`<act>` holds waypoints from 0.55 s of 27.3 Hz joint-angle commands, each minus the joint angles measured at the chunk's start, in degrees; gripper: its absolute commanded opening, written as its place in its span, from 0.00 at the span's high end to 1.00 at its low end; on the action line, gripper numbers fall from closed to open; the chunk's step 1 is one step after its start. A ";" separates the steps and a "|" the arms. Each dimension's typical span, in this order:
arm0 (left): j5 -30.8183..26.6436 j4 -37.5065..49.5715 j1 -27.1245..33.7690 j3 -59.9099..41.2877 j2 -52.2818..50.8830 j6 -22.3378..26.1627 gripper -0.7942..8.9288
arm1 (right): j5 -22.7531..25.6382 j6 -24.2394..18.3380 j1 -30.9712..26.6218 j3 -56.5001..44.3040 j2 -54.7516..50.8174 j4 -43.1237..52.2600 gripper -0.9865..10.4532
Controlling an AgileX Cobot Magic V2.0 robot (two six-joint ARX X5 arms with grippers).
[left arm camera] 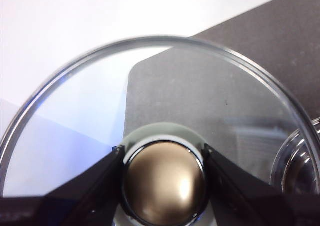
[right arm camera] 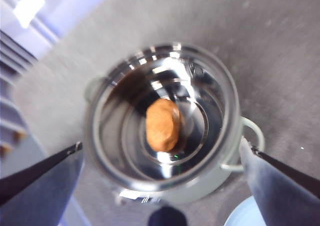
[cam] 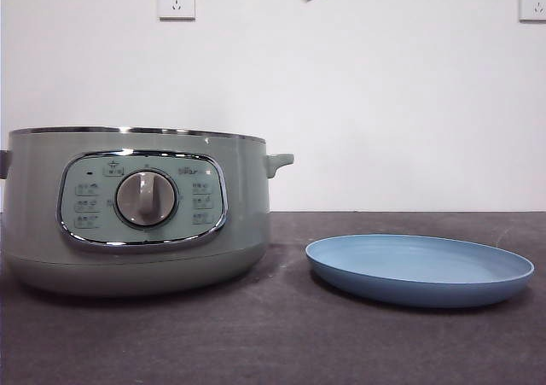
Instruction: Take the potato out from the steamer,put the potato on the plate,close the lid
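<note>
your left gripper is clenched on the lid knob, held clear. right gripper hangs spread above the steamer, potato at its bottom centre. firm, rounded, likely slippery skin: pinch across its narrow middle. plate waits beside.

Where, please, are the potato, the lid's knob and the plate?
potato (right arm camera: 162, 124): right wrist view, middle of its skin.
knob (left arm camera: 164, 182): left wrist view, its shiny top.
plate (cam: 478, 289): front view, outer rim wall.
</note>
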 commanded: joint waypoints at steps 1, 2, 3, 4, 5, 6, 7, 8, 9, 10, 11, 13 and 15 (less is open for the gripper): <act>-1.44 -2.82 0.66 0.81 -2.12 0.63 0.93 | 3.52 -3.26 3.85 8.66 8.46 -2.91 0.39; -1.46 -2.82 0.72 0.81 -2.64 0.63 0.93 | 4.48 -4.48 4.96 12.28 11.69 -4.20 0.39; -1.53 -2.84 1.14 0.81 -3.13 0.63 0.93 | 4.79 -5.70 6.25 15.96 15.21 -5.05 0.39; -1.64 -2.91 1.79 0.81 -3.63 0.63 0.93 | 4.70 -5.90 7.50 18.32 17.94 -4.98 0.39; -1.64 -2.91 2.62 0.81 -4.28 0.63 0.93 | 4.85 -6.71 8.76 20.00 20.31 -4.87 0.39; -1.64 -2.91 3.67 0.81 -4.94 0.63 0.93 | 5.07 -7.61 9.64 20.79 22.08 -4.66 0.39; -1.60 -2.91 4.72 0.81 -5.66 0.59 0.93 | 6.60 -8.50 10.62 20.85 23.65 -4.13 0.39; -1.57 -2.91 5.70 0.81 -6.21 0.26 0.93 | 9.46 -9.62 11.37 20.85 25.09 -4.02 0.39; -1.49 -2.93 6.60 0.81 -6.71 -0.02 0.93 | 12.59 -10.40 12.13 20.85 26.69 -3.89 0.39; -1.42 -2.93 7.21 0.81 -7.04 -0.02 0.93 | 14.49 -10.86 12.63 20.85 27.98 -3.87 0.39; -1.33 -2.91 7.74 0.81 -7.32 -0.07 0.93 | 15.10 -11.13 12.68 20.85 29.35 -3.72 0.39; -0.61 -2.91 8.17 0.81 -7.48 -0.09 0.93 | 15.06 -11.15 12.68 20.85 32.13 -3.45 0.39; 1.03 -2.93 8.17 0.79 -7.48 -0.07 0.93 | 14.38 -11.15 12.50 20.85 34.47 -3.50 0.39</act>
